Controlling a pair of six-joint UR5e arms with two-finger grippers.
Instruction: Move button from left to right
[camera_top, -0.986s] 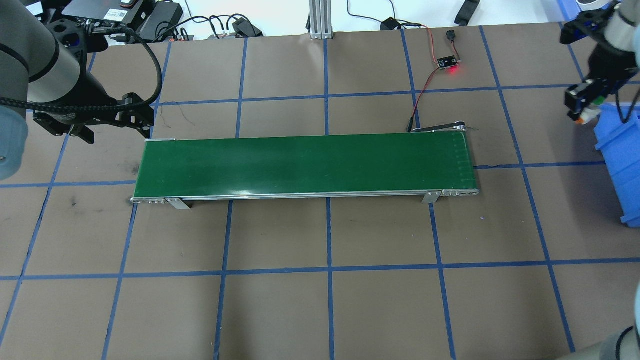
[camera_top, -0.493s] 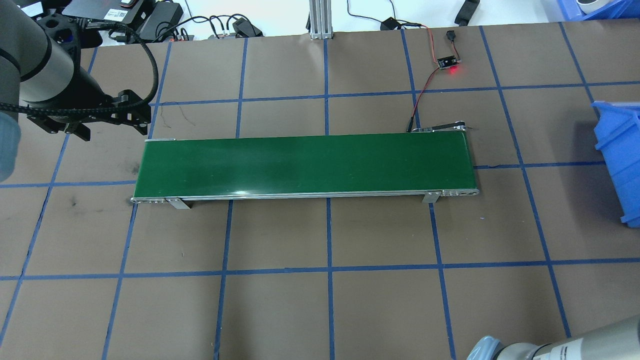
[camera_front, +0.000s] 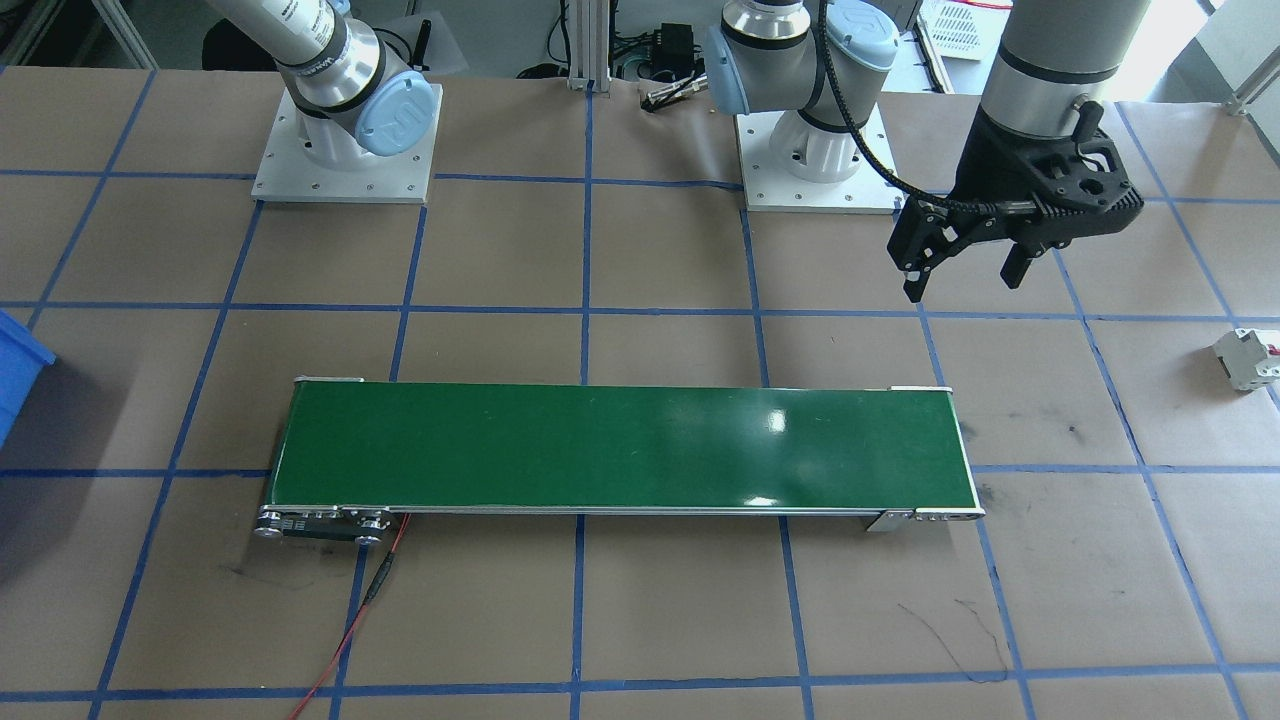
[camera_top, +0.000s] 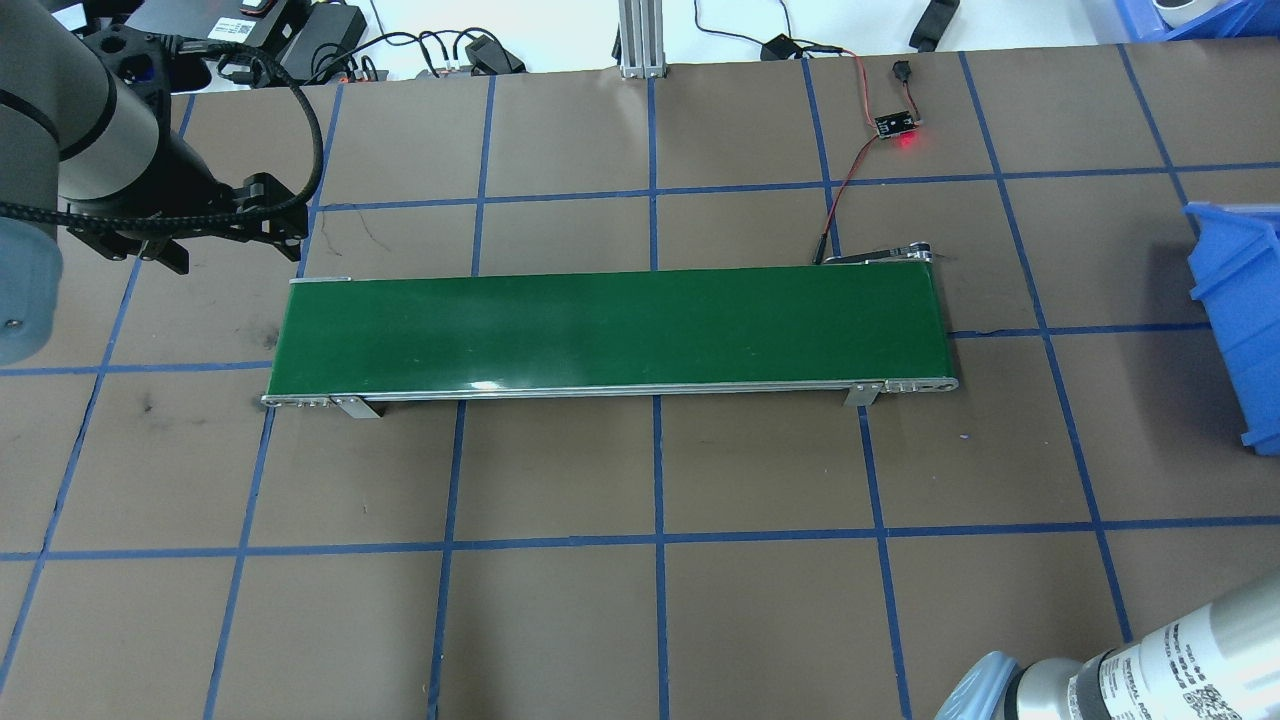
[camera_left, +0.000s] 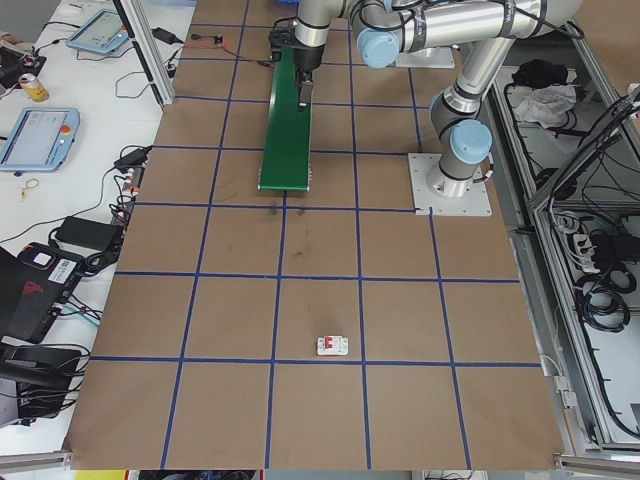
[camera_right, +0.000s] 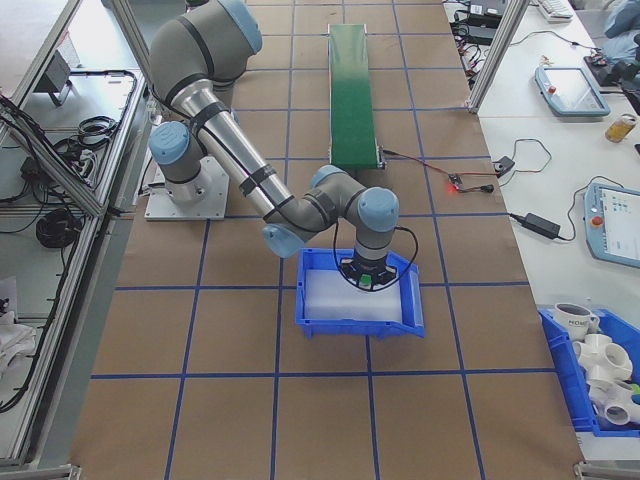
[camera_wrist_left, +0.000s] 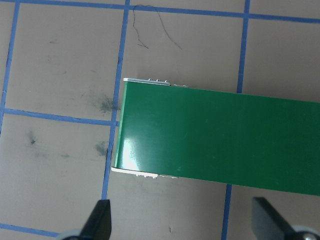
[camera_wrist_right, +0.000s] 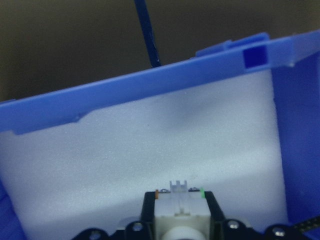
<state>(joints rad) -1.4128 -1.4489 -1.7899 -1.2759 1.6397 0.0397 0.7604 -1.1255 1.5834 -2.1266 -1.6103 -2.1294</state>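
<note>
Closest to the right wrist camera, the right gripper (camera_wrist_right: 179, 201) has its two black fingers drawn in against a pale, blocky piece with a green fleck at one corner. This is most likely the button (camera_wrist_right: 181, 217), though only one end of it shows there. The right-side view supports that reading, with a green dot hanging under the same wrist. So the pincer is narrow and clamped on the part. Just past it lies the white foam liner (camera_wrist_right: 150, 145) of the blue bin (camera_wrist_right: 125, 97). The button hangs above that foam, inside the bin's walls and not touching them, and how high it hangs cannot be told. Beyond the bin, the brown gridded table (camera_top: 760, 620) carries the green conveyor belt (camera_top: 610, 325), which has nothing on it. At the belt's far end the left gripper (camera_front: 965, 272) hovers above the table with its fingers spread wide and nothing between them. A white breaker (camera_front: 1243, 358) sits well apart, farther out on that side. Judging by this, the carry is nearly over and the step in hand is the set-down on the right. The next move calls for a short, straight descent toward the foam and a parting of the jaws with the button clear of the bin's walls. The wrist should then lift straight up so the fingers do not drag the part back out.
</note>
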